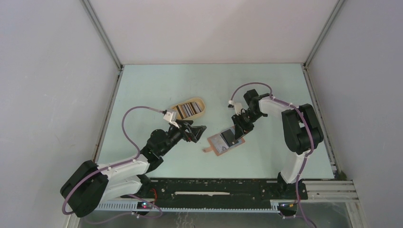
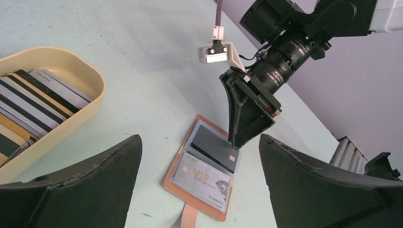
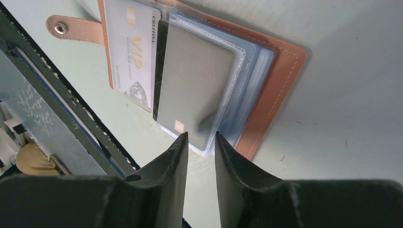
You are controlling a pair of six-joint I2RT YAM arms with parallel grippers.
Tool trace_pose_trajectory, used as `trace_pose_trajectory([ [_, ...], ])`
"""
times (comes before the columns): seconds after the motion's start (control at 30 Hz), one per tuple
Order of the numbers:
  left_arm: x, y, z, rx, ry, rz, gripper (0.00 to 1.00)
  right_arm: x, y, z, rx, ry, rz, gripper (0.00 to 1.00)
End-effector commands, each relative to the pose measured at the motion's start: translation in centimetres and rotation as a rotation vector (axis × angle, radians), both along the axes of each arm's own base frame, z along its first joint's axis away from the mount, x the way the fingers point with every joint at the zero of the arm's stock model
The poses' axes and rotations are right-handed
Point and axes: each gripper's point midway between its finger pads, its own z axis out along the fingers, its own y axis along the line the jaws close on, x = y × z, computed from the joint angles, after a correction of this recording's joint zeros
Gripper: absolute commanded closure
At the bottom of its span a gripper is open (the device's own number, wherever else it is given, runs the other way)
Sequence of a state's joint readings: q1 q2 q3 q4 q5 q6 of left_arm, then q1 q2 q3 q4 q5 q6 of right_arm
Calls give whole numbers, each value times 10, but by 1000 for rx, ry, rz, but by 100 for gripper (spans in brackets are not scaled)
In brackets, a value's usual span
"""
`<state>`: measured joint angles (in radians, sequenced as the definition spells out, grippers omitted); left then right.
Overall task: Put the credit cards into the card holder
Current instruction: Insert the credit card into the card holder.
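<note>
Lying open and flat on the pale green bench (image 1: 199,80), the card holder (image 1: 227,141) sat near the middle, toward the near edge, its snap tab (image 3: 71,28) pointing left. A dark card (image 3: 195,85) sat in a clear sleeve at its top, overlapping a white VIP card (image 3: 130,52). The right gripper (image 3: 200,135) stood over the holder's far end, tips at the dark card's edge, jaws parted by a narrow gap with nothing seen between them. The left gripper (image 1: 199,130) hung released, jaws wide, between the holder and a tan tray (image 1: 190,99) of striped cards toward the left edge. The bench looked matte, with faint scuffs. Plain grey-white walls (image 1: 47,71) with metal corner posts (image 1: 102,33) closed in three sides.
</note>
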<state>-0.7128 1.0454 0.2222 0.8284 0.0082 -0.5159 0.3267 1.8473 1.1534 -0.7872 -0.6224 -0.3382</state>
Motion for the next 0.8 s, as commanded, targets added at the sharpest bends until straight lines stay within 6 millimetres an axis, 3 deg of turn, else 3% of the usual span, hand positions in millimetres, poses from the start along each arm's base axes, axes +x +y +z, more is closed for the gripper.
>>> trace_pose_trajectory([
  [0.0, -1, 0, 3, -15, -16, -6, 3, 3, 9, 13, 56, 12, 8, 66],
  [0.3, -1, 0, 3, -14, -16, -6, 3, 6, 8, 17, 46, -17, 12, 65],
  [0.77, 0, 0, 3, -14, -16, -6, 4, 17, 2, 39, 69, -141, 28, 57],
])
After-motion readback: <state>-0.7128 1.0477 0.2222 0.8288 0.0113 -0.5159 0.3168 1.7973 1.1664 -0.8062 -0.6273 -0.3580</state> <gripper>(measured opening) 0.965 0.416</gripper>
